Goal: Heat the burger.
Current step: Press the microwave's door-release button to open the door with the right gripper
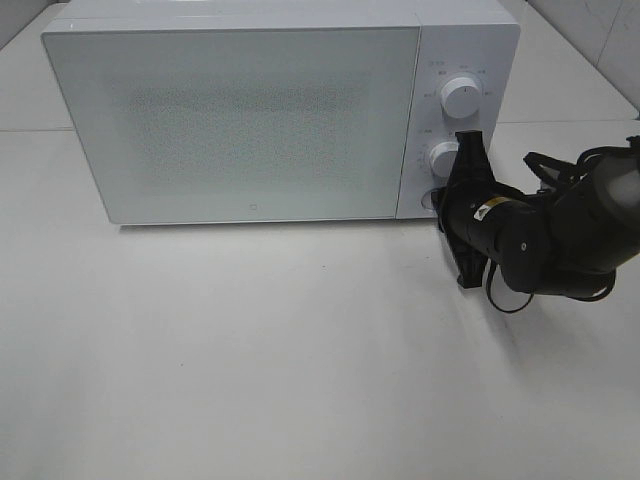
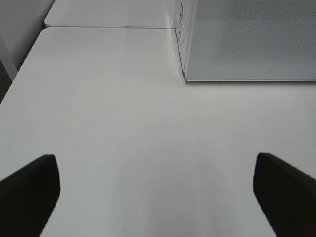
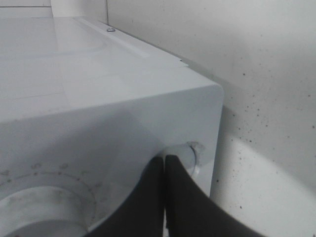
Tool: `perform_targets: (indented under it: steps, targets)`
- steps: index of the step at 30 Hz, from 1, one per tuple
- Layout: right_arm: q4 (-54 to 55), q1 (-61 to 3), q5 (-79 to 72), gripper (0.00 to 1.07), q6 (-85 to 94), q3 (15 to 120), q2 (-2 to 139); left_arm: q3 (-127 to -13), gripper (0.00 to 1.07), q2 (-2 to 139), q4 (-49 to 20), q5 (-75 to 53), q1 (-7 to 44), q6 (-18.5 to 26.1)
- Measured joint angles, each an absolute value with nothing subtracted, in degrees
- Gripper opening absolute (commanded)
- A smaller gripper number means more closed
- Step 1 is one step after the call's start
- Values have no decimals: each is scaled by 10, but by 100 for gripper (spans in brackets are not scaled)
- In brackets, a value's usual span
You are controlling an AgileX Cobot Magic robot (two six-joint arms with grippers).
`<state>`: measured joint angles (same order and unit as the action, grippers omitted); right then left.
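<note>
On the white tabletop, toward its far side: one white microwave, front facing the camera.

- Door: shut; frosted, speckled panel that lets nothing inside show through.
- Control panel, at the right of the door: upper knob, lower knob and, under them near the bottom corner, a small round button.
- Burger: seen in no view. With the door closed and its panel opaque, I cannot tell whether it is inside.
- Right gripper: at the end of the black arm reaching in from the right of the exterior view, level with the bottom of the control panel. In the right wrist view the gripper has its two dark fingers pressed flat together with nothing between them. Their tips lie against the button, right by the rounded corner of the casing. Part of the lower knob with its ring of marks shows just beside them.
- Left gripper: outside the exterior view. In the left wrist view it is spread wide, with one dark finger at each lower corner of the picture. It holds nothing and looks over bare tabletop in front of the microwave's door corner, well apart from it.
- A second white surface adjoins the tabletop behind, along a thin seam.
</note>
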<state>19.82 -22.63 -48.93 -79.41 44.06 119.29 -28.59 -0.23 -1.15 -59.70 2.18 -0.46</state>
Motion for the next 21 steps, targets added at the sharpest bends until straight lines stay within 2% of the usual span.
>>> perform_targets:
  steps: [21]
  targets:
    - [254,-241,-490,0,-779,488,1228,-286,103,-2,-11,-597,22,-5]
